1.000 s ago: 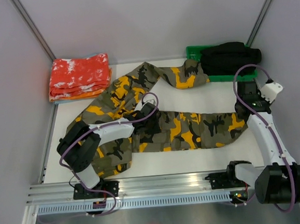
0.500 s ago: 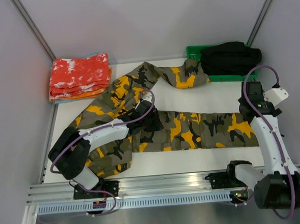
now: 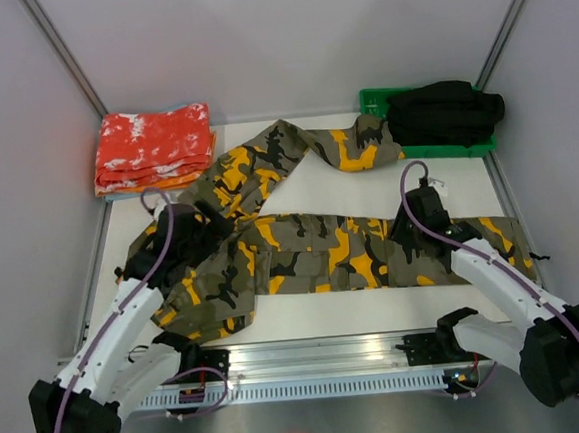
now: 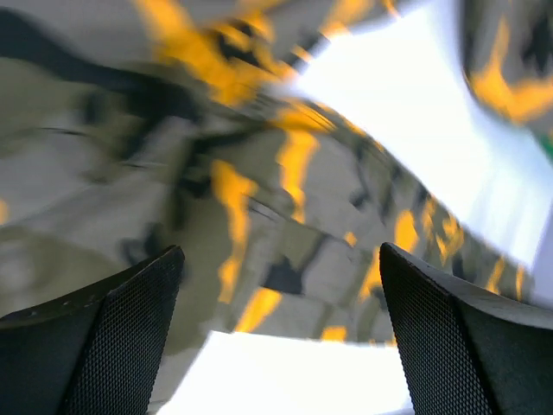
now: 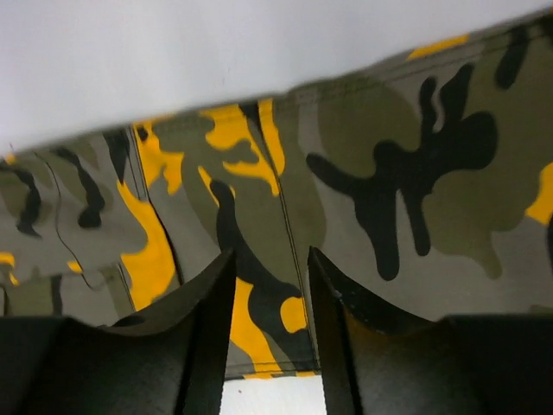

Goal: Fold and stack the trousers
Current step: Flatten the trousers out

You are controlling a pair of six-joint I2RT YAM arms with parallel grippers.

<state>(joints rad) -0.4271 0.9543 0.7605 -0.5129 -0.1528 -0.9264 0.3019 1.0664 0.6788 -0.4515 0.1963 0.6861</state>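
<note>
Camouflage cloth fills the middle of the overhead view. The trousers (image 3: 323, 254) lie spread on the white desk (image 3: 367, 185), waist at the left. One leg runs up to the green tray (image 3: 371, 100) holding a black garment (image 3: 444, 109). The other leg lies flat along the near side. Its cuff now reaches the desk's right edge, further right than a second ago. The left pincer (image 3: 186, 235), then over the trousers' middle, has pulled back over the waist end, its elbow swung low. The right pincer (image 3: 418, 228) has left the cuff end by the tray and now sits further in over the near leg. The folded red cloths (image 3: 154, 147) at the far left have not moved.

In the left wrist view, which is blurred, the left pincer (image 4: 278, 285) is spread wide. Its fingers (image 4: 112, 337) are far apart with nothing between them, above the trousers (image 4: 130, 173) and a strip of desk (image 4: 415, 112).

In the right wrist view the right pincer (image 5: 270, 259) is part open. A narrow gap shows between its fingers (image 5: 199, 328), and I see no cloth pinched in it. It is close over the flat trousers (image 5: 389, 173), with bare desk (image 5: 216, 52) beyond.
</note>
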